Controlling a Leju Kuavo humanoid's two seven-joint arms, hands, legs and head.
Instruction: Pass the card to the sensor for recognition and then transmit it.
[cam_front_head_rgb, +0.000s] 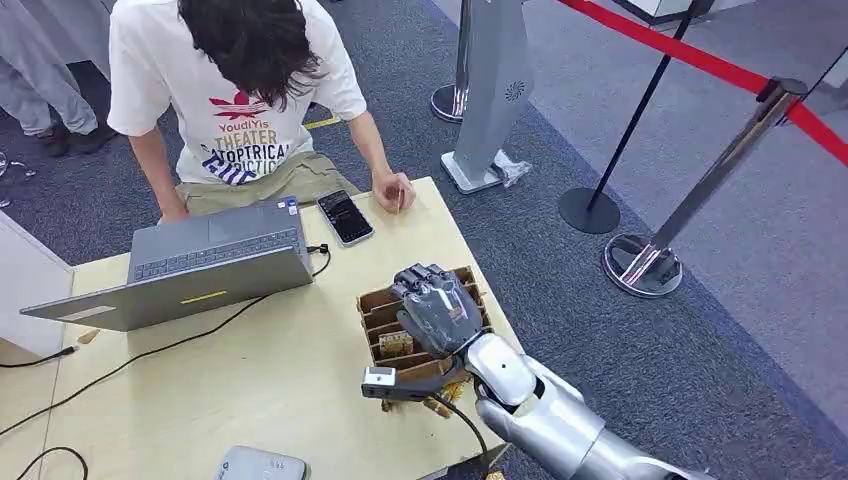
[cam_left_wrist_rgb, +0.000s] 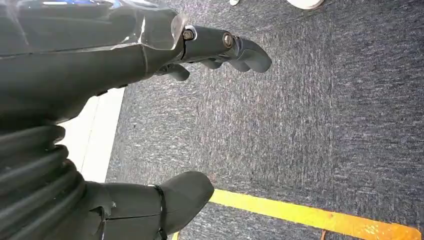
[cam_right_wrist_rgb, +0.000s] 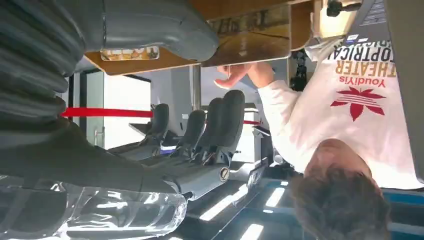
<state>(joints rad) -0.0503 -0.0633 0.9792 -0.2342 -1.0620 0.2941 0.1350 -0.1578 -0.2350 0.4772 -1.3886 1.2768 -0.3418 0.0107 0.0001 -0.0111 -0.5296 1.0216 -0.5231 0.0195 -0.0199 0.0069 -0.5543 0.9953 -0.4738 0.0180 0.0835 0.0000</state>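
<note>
Your right hand hovers with fingers spread and holding nothing over the brown slotted cardboard card holder at the table's right edge, apparently to pick a card I cannot make out, while your left hand hangs loosely curled, holding nothing.

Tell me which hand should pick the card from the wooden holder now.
Right. The right hand is over the slotted wooden holder on the table, fingers apart; the left hand hangs over carpet.

One laptop, one phone, one slotted box, three stanchions.
</note>
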